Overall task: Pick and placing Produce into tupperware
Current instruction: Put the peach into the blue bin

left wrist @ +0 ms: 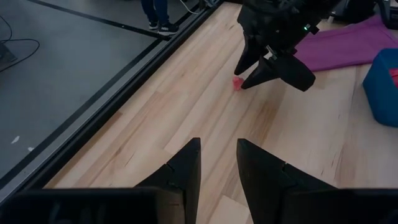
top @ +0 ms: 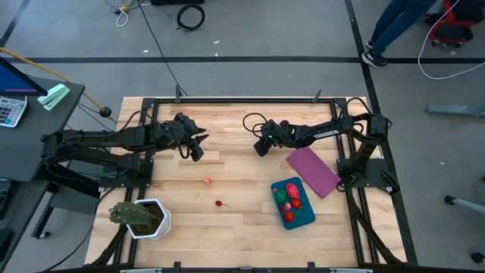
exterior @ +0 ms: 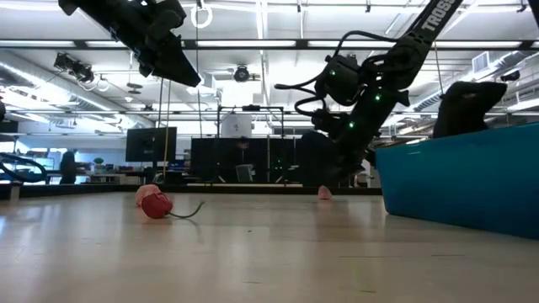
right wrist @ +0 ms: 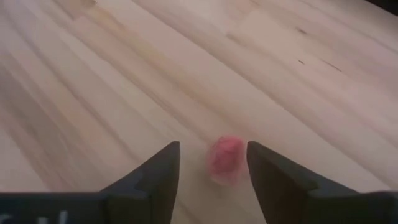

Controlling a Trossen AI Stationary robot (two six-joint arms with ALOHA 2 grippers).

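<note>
The teal tupperware (top: pixel 306 220) sits at the table's near right and holds red (top: pixel 292 189) and green (top: pixel 282 196) produce. A small pink piece (right wrist: pixel 224 158) lies on the wood between the open fingers of my right gripper (right wrist: pixel 211 149), which is low over the table's middle (top: pixel 260 149); the gripper hides this piece in the high view. Another pink piece (top: pixel 207 181) and a red, stemmed piece (top: pixel 220 204) lie loose on the table. My left gripper (top: pixel 197 152) is open and raised over the table's left centre (exterior: pixel 178 71).
A flat purple sheet (top: pixel 312 171) lies just beyond the tupperware, under the right arm. A cactus in a white pot (top: pixel 142 218) stands at the near left corner. Bare wood lies between the two grippers and the loose pieces. A person's legs (top: pixel 394 26) show beyond the far right.
</note>
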